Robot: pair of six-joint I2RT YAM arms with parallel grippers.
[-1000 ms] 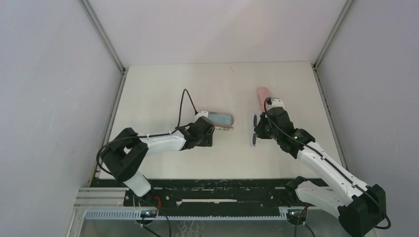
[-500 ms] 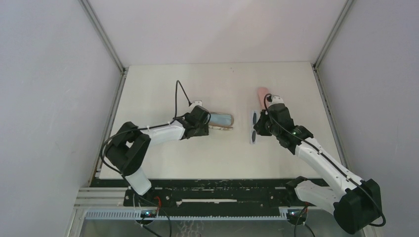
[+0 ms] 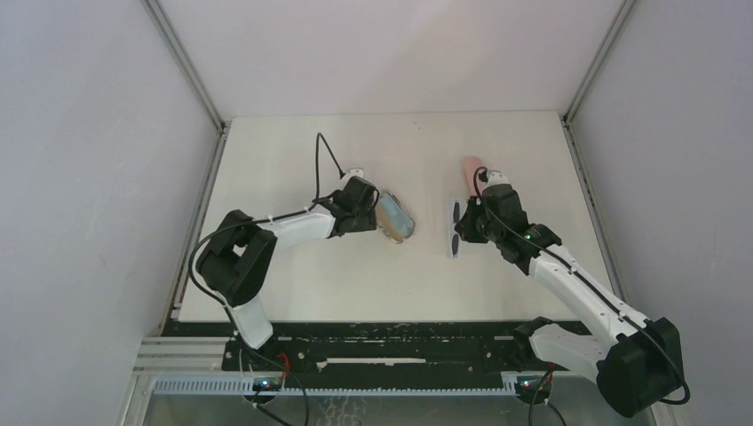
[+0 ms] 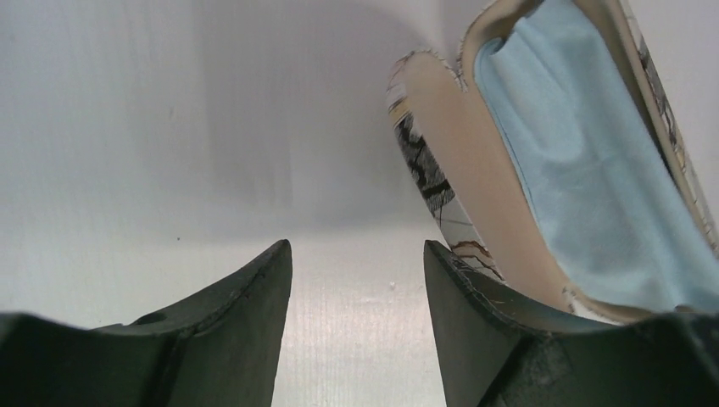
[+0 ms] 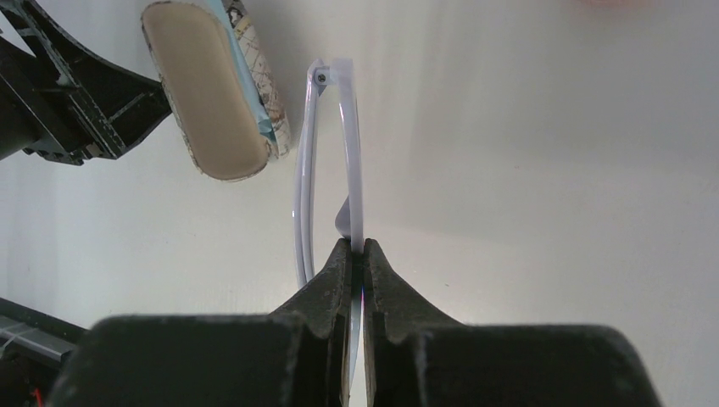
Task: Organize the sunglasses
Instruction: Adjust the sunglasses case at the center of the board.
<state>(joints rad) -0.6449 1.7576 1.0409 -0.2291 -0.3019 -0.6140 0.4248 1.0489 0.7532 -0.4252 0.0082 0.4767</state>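
The white-framed sunglasses (image 3: pixel 455 230) hang folded and edge-on just above the table, right of centre, with my right gripper (image 3: pixel 469 225) shut on their frame. In the right wrist view the white sunglasses (image 5: pixel 351 144) run straight up from the shut right gripper (image 5: pixel 357 248). My left gripper (image 3: pixel 374 216) sits left of centre, open and holding nothing. In the left wrist view the left gripper (image 4: pixel 356 250) has bare table between its fingers, and its right finger rests against an open patterned case (image 4: pixel 441 161).
The open patterned case (image 3: pixel 394 218) lies diagonally at mid-table, holding a light-blue cloth (image 4: pixel 593 170). A pink oval case (image 3: pixel 471 171) lies just beyond the right gripper. Grey walls stand on both sides and at the back of the table.
The patterned case has swung from lying sideways to lying diagonally, pushed by the left gripper, which moved farther from the bases. The right gripper shifted slightly with the sunglasses.
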